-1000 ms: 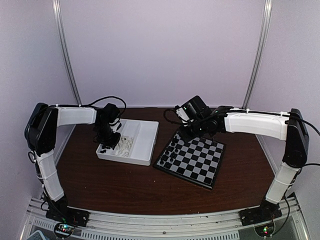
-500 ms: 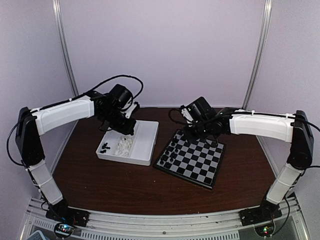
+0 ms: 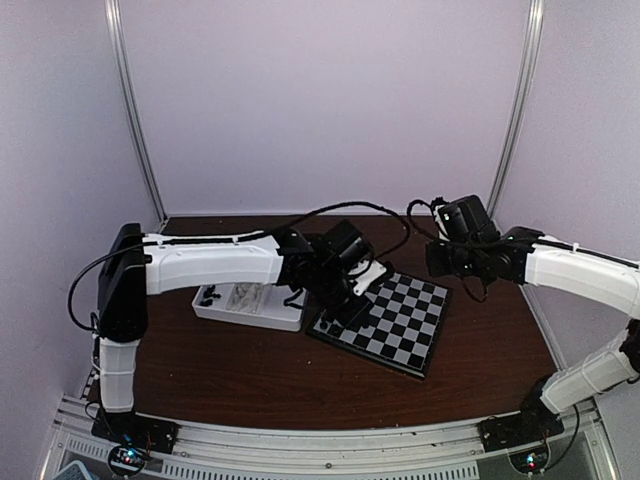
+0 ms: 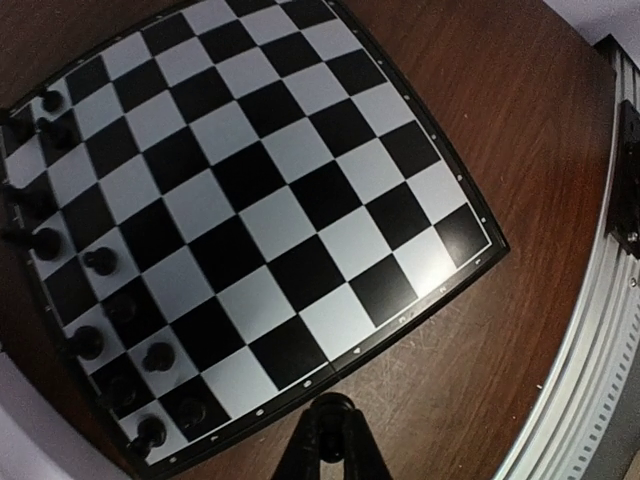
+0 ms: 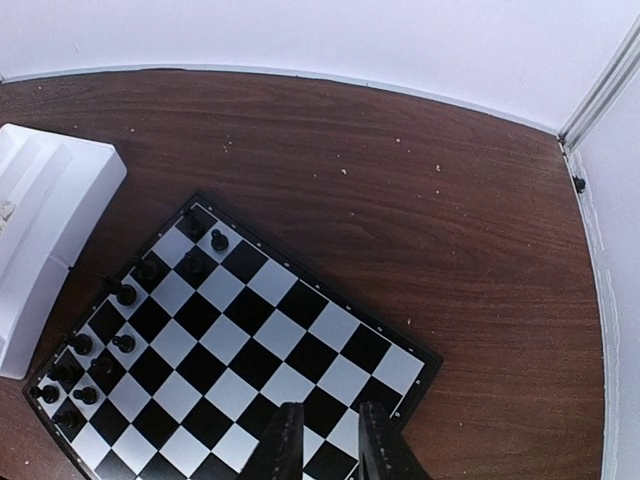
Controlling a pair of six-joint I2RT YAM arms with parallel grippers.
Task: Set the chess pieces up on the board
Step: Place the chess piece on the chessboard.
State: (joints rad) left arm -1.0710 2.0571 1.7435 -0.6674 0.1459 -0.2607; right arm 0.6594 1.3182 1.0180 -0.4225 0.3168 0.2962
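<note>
**Fig. Delivery of a chessman to the board.** The board (image 3: pixel 395 325) lies askew on the table (image 3: pixel 250 385), just beside the white tray (image 3: pixel 250 318). Black chessmen (image 5: pixel 124 294) stand upright in the two ranks along the board edge nearest the tray. Several squares in those ranks look vacant. I see no white men on any square, and the two ranks on the opposite side are bare.

The left gripper (image 4: pixel 332 430) hangs above the board's rim on the side toward the arm bases, its jaws pressed together. A small dark rounded shape sits at the tips and may be a black chessman, but it is dark on dark and I cannot confirm it. The right gripper (image 5: pixel 330 412) hovers above the side of the board away from the tray, jaws narrowly parted with nothing between them.

I judge the step in hand to be placing a black man. The next move calls for me to bring the left tips over a vacant square in the black ranks. I must then descend straight between the upright neighbours without brushing them, release, and lift vertically.
</note>
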